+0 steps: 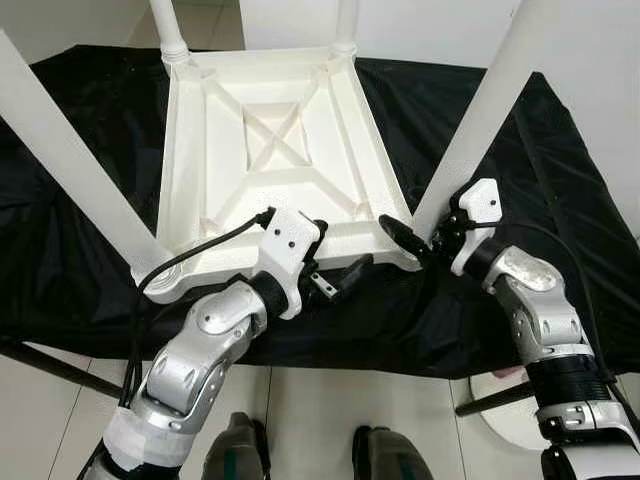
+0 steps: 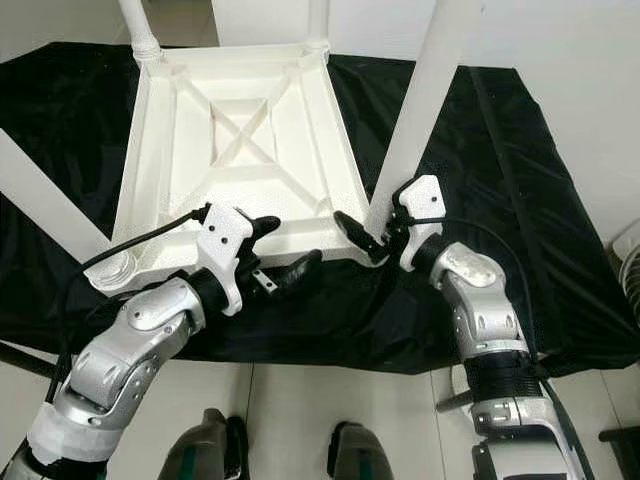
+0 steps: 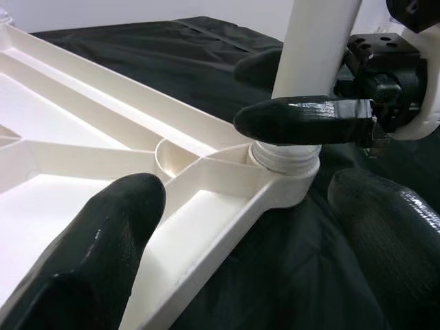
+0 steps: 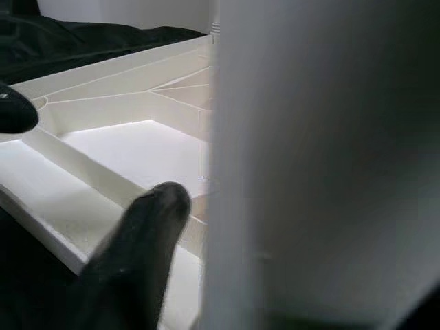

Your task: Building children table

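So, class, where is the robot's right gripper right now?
The right gripper is on the robot's right, fingers around the white table leg near the upturned tabletop.

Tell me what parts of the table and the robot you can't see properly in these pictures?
- The tops of the four white legs: cut off by the edges of both eye views.
- The near-right leg's thread in its socket: the right gripper covers part of it in the left wrist view.
- The far finger of the right gripper: behind that leg, which is blurred in the right wrist view.
- The tabletop's upper face: lying against the black cloth.
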